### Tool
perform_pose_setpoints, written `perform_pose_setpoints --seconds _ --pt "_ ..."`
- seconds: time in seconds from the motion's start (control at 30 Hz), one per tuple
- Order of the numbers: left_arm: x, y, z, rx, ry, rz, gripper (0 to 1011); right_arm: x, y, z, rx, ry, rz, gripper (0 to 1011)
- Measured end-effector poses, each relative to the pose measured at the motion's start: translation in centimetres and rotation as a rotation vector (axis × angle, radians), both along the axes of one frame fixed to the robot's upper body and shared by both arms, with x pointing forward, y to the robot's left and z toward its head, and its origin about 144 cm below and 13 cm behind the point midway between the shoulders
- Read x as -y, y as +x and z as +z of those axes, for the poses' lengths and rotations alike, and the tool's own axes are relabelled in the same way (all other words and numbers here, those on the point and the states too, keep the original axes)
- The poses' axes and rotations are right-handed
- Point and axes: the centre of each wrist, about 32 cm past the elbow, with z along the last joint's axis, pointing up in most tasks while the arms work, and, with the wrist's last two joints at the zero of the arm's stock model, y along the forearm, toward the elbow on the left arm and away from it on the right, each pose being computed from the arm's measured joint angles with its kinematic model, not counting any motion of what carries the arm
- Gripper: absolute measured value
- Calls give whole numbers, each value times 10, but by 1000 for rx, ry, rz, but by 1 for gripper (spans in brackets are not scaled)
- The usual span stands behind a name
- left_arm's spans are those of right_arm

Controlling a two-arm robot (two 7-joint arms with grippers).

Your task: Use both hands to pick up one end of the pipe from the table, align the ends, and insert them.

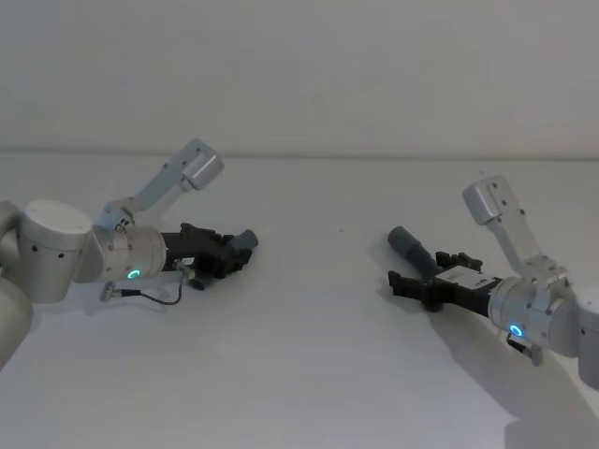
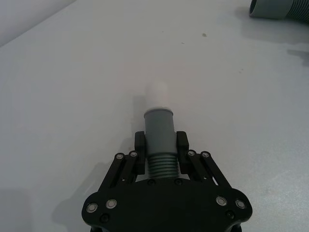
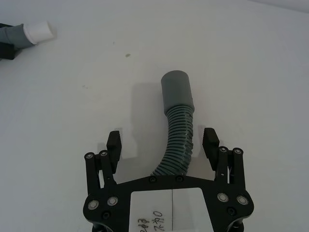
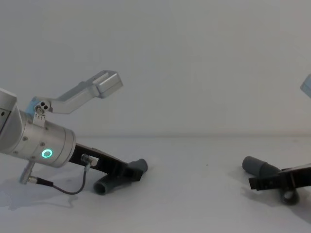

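Left gripper [image 2: 161,145]: pinched on the left hose [image 2: 161,166], at the rear of its cuff [image 2: 159,124], on the left of the table [image 1: 309,355].
Left hose axis: in line with the fingers, white tip [image 2: 157,96] pointed right toward the right hose [image 3: 179,140]. The tip is made plain by the wrist views, the bent tail [image 4: 104,187] by the chest view.
Right gripper [image 3: 162,139]: spread, one finger on each side of the right hose. The gaps are revealed in its wrist view.
Right hose: laid on the table at the right, wide cuff [image 3: 176,89] pointed left and far.

Silver arms [image 1: 126,253] end in black screw-studded left gripper [image 2: 161,140], right gripper [image 3: 162,139].
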Motion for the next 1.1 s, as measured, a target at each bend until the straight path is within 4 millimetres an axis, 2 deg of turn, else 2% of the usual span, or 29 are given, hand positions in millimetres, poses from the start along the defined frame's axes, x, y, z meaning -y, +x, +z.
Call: perform_pose_setpoints --seconds 0.2,0.33,0.4,0.63,0.87,1.1 --pt "0 0 0 0 0 0 370 0 0 -1 -5 2 0 929" --pt "0 0 0 0 0 0 370 0 1 -1 -7 3 0 830" --pt "0 0 0 0 0 0 370 0 1 -1 -7 3 0 738" --pt "0 0 0 0 0 0 370 0 1 -1 -9 4 0 560" --pt "0 0 0 0 0 0 370 0 1 -1 -10 4 0 305" --pt "0 0 0 0 0 0 370 0 1 -1 -10 5 0 282"
